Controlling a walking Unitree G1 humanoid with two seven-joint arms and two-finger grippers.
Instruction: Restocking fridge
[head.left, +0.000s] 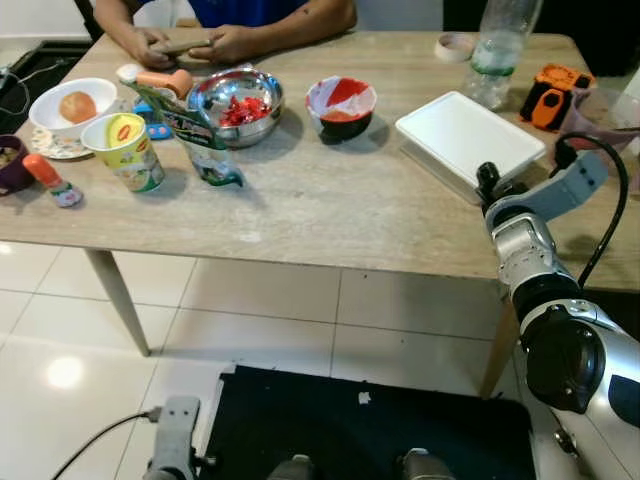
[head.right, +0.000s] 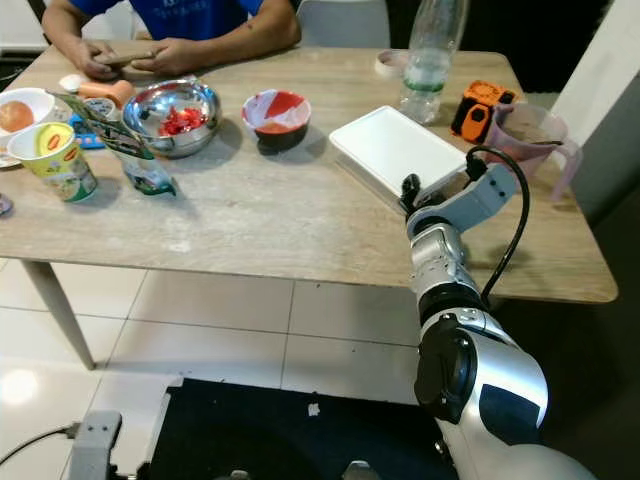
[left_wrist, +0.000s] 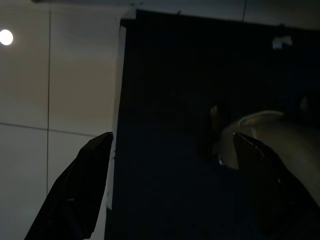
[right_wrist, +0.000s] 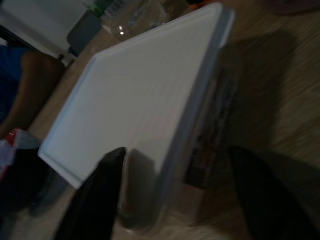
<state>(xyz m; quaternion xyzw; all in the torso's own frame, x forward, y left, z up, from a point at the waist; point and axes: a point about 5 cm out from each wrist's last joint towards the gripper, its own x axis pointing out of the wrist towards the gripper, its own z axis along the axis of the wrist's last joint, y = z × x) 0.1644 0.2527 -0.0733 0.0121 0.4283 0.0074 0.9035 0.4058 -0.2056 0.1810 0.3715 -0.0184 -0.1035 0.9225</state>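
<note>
White lidded container (head.left: 467, 140) lies at right of frame on desk (head.left: 300, 215). Right gripper (right_wrist: 170, 200) jaws stand wide, straddling its near corner, holding nothing. Recommend advancing squarely before closing. Left gripper (left_wrist: 170, 190) idle, jaws parted.

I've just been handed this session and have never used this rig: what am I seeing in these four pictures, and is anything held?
A humanoid robot stands before a wooden table. The two wide pictures come from its head camera, looking down. The other two come from cameras on its wrists.

The right gripper is open, its fingers straddling the near edge of a white lidded container. Nothing is held yet. The left gripper hangs idle and open above a dark mat.

Also on the table: a steel bowl of red pieces, a red-and-white bowl, a yellow cup, a plastic bottle. A person's hands rest at the far edge.
</note>
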